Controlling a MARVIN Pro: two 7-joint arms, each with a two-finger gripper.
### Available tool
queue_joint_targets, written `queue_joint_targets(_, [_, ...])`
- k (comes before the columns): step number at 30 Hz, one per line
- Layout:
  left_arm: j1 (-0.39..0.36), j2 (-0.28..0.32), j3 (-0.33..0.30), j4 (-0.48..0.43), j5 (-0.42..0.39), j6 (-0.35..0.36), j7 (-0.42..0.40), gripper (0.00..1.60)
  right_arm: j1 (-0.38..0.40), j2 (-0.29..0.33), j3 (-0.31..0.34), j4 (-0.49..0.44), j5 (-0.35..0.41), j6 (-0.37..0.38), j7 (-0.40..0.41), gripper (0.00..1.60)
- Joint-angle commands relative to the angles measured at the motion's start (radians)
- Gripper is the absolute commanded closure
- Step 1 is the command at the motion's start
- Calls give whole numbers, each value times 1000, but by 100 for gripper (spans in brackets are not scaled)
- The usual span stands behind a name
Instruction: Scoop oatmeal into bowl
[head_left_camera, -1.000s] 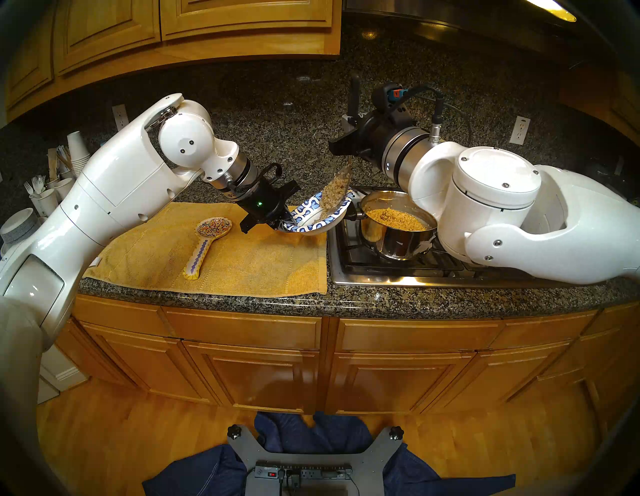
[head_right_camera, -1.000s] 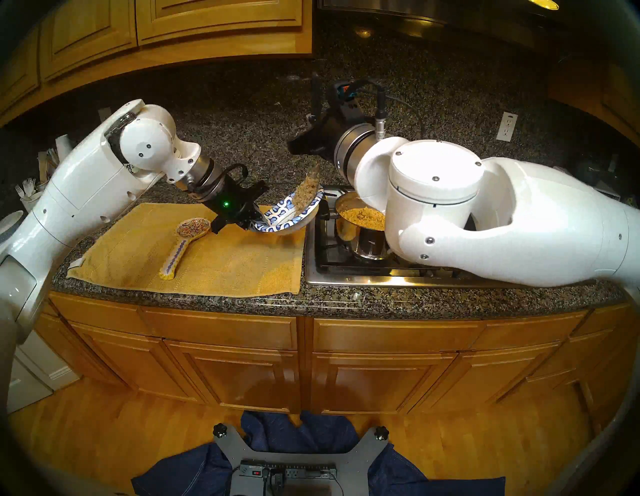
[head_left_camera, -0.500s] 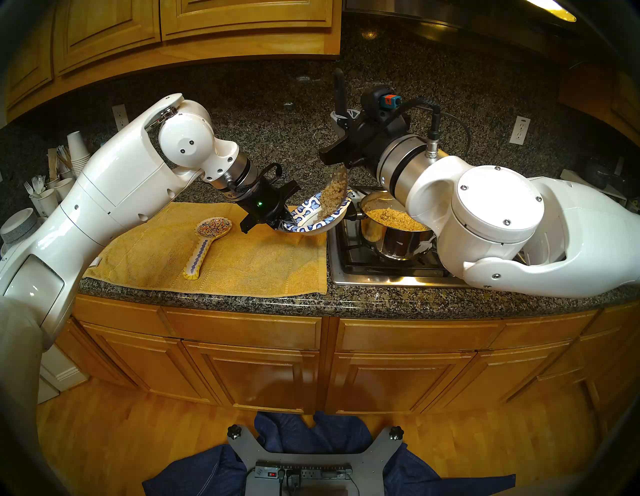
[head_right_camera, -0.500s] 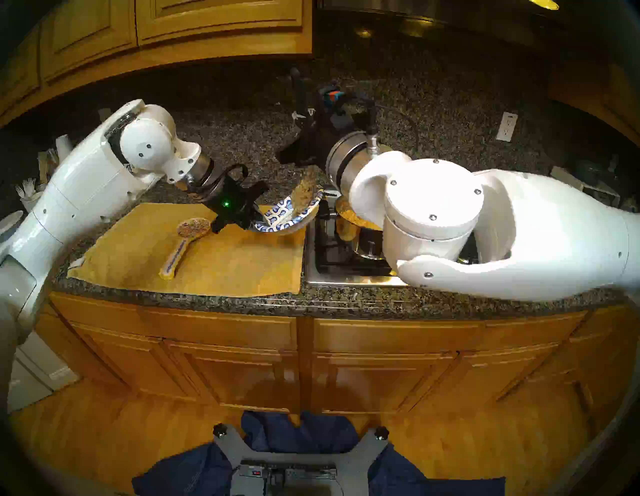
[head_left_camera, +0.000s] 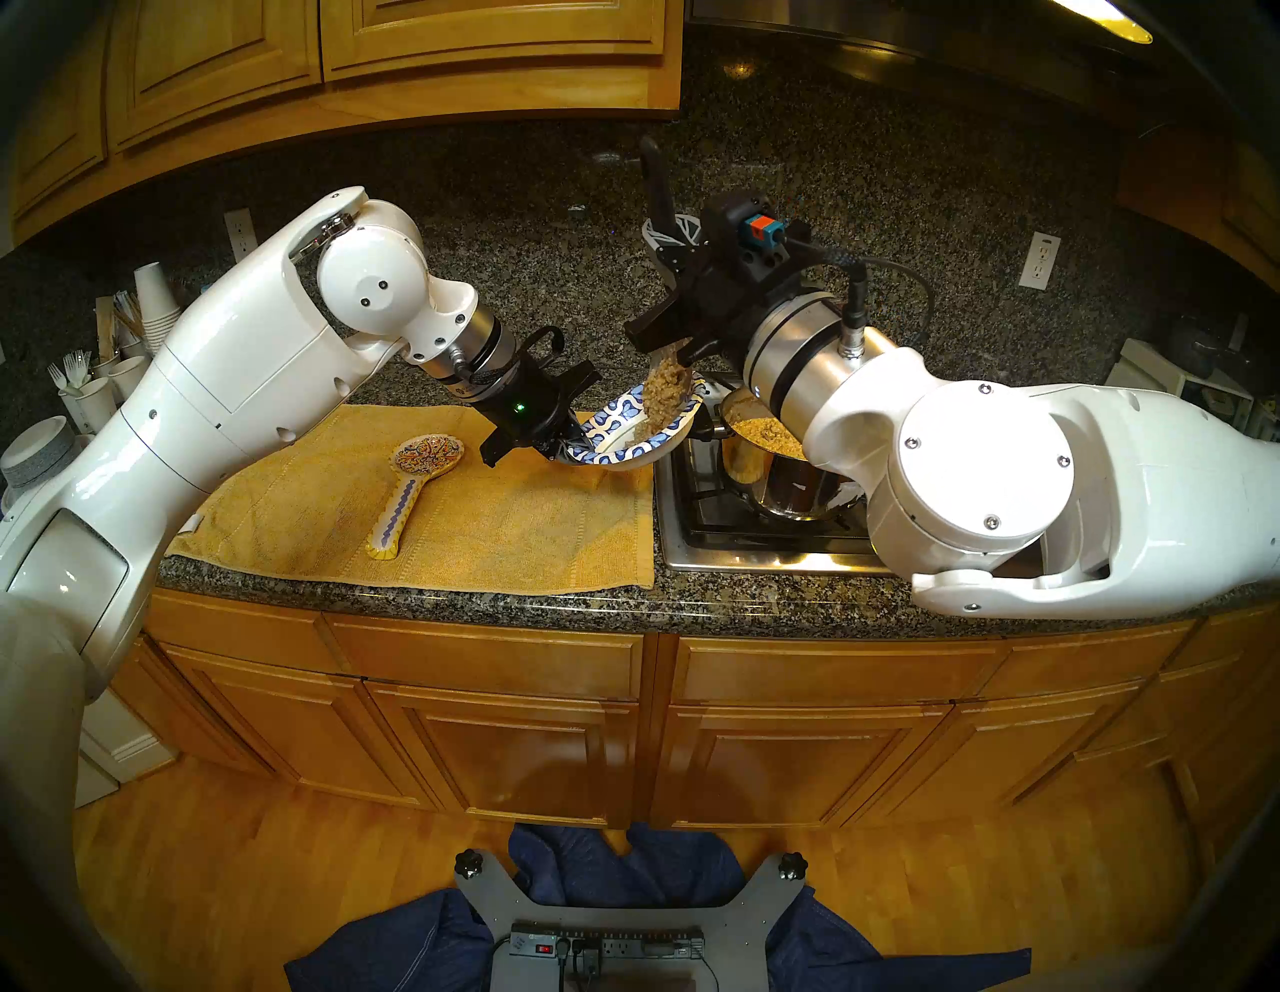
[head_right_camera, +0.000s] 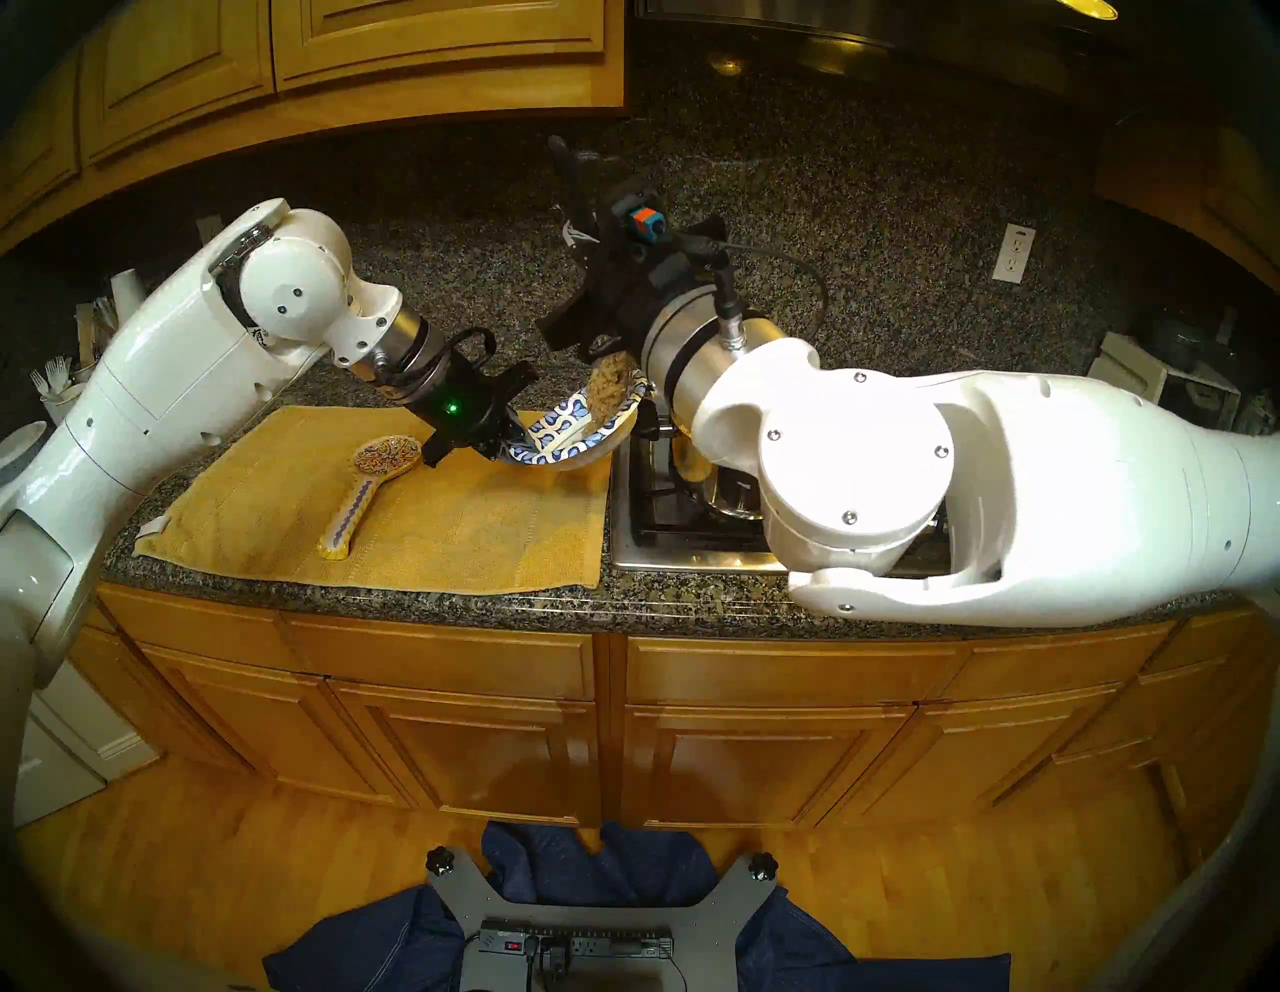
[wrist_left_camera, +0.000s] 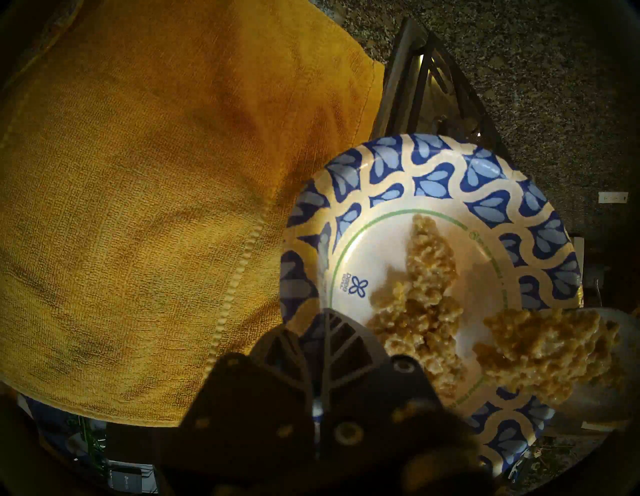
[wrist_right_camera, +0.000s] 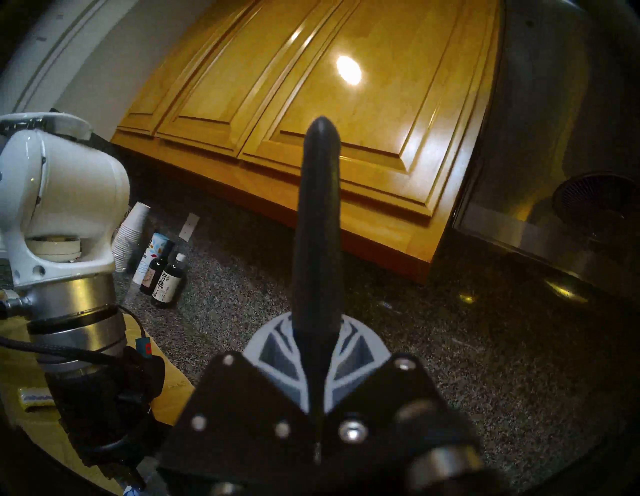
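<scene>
Tan, lumpy oatmeal already lies in a clump on the white centre of the paper bowl, which the left gripper holds tilted off the yellow towel, its fingers clamped shut on the blue-patterned rim at the lower middle of the left wrist view. More oatmeal clings in a heap to the steel spoon at the lower right of that view; in the head view, just right of centre, the spoon hangs steeply above the bowl's far rim, close beside the steel pot on the stove, which holds the rest of the oatmeal. The right gripper is closed on the spoon's black handle, which stands up the middle of the right wrist view. The step in hand looks like emptying the spoonful into the bowl, and doing it well probably means turning the spoon further over so the sticky mass lets go, while keeping its tip above the white centre and not the rim. Since the porridge seems to cling, a slow extra roll or a light wipe of the spoon edge against the inner wall may be needed. The thin paper bowl, pinched at one edge only, may well sag under added weight, so the left arm is best kept steady and the bowl hardly more tilted than now, lest the clump slide toward the gripper's side.
</scene>
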Motion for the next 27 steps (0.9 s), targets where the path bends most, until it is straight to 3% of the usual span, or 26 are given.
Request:
queue_joint_targets(1, [-36,-6,-20,-3,-2,-1,78,160,16,-22,-13,11,-122,13,-35,160])
queue_joint_targets(17, [-36,-7,-21,-3,-2,-1,79,160,16,-43,-68,16,-264,34,-57,160])
queue_joint_targets(27, [-36,-6,-20,-3,-2,-1,77,160,17,-40,-47,10,-196,30,-66,160])
